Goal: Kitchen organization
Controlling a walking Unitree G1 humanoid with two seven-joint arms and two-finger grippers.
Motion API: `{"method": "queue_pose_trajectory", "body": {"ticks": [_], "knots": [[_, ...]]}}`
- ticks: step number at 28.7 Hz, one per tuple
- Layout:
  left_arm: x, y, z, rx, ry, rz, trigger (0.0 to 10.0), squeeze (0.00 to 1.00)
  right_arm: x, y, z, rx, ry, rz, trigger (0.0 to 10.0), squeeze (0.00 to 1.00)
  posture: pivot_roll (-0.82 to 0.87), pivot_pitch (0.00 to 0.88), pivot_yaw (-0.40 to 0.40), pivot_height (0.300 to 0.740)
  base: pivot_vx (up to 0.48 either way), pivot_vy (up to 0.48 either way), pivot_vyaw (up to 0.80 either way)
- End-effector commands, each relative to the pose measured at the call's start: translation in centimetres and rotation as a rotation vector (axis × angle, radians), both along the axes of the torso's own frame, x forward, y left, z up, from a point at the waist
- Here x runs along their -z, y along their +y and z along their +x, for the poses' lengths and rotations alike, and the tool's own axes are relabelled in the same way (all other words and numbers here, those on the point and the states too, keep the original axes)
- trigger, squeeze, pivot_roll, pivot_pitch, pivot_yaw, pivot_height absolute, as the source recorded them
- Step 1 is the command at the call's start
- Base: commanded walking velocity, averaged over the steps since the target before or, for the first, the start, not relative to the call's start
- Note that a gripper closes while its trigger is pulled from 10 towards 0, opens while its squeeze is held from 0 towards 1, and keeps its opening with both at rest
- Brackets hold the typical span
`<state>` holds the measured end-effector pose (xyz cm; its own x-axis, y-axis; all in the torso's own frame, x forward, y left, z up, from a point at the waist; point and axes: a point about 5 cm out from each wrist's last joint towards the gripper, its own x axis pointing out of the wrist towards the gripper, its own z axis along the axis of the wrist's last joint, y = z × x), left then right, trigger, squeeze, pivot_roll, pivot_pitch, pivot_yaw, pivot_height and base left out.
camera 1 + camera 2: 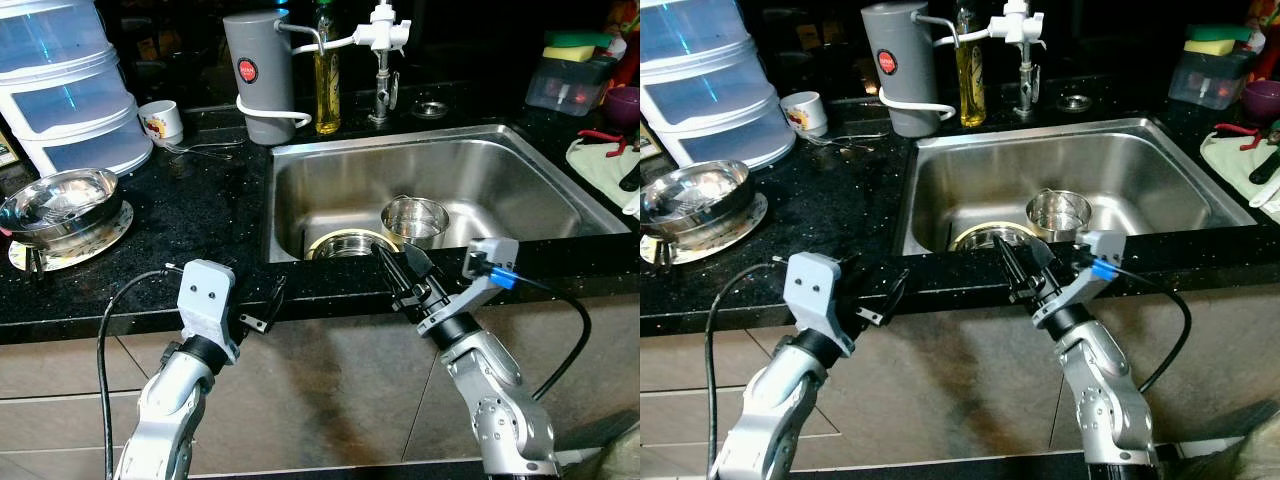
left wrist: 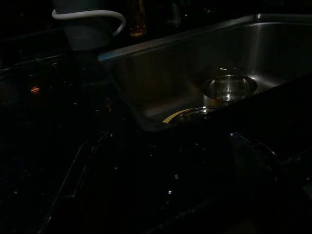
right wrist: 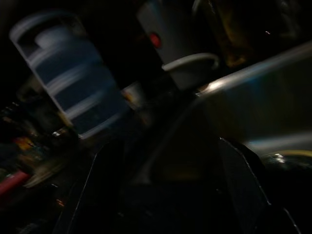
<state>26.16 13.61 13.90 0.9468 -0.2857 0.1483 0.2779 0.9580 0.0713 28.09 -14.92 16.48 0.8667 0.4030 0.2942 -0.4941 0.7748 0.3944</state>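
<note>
My right pincer (image 1: 400, 268) spread wide at stainless sink (image 1: 520, 180) front edge; small steel cup (image 1: 414, 221) inside: light, slippery, grip the rim.

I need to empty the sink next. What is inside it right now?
The sink holds an upright steel cup and a round steel dish beside it. The front counter edge hides the dish's near part.

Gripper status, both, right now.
Left gripper: jaws open, holding nothing, at the counter's front edge.
Right gripper: jaws open, holding nothing, at the sink front rim.
</note>
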Motion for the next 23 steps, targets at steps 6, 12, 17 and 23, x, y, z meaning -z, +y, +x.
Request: {"method": "queue_pose_trajectory", "body": {"ticks": [6, 12, 17, 23], "knots": [[-0.6, -0.3, -0.2, -0.016, -0.011, 0.006, 10.0, 0.00, -1.8, 1.4, -2.0, -0.263, -0.117, 0.176, 10.0, 0.00, -0.05, 0.000, 0.059, 0.740, 0.000, 0.000, 0.00], [-0.5, -3.9, -2.5, 0.384, 0.065, -0.227, 10.0, 0.00, -0.5, 1.5, -4.0, -0.465, -0.130, 0.380, 10.0, 0.00, -0.06, 0.000, 0.061, 0.740, 0.000, 0.000, 0.00], [-0.7, -5.1, -4.8, 0.715, 0.166, -0.426, 10.0, 0.00, 0.5, 1.5, -4.4, -0.517, -0.108, 0.503, 10.0, 0.00, -0.05, 0.000, 0.059, 0.740, 0.000, 0.000, 0.00], [-1.4, -4.4, -7.0, 1.029, 0.229, -0.669, 10.0, 0.00, 0.9, 0.5, -3.9, -0.516, -0.099, 0.636, 10.0, 0.00, -0.06, 0.000, 0.062, 0.740, 0.000, 0.000, 0.00]]}}
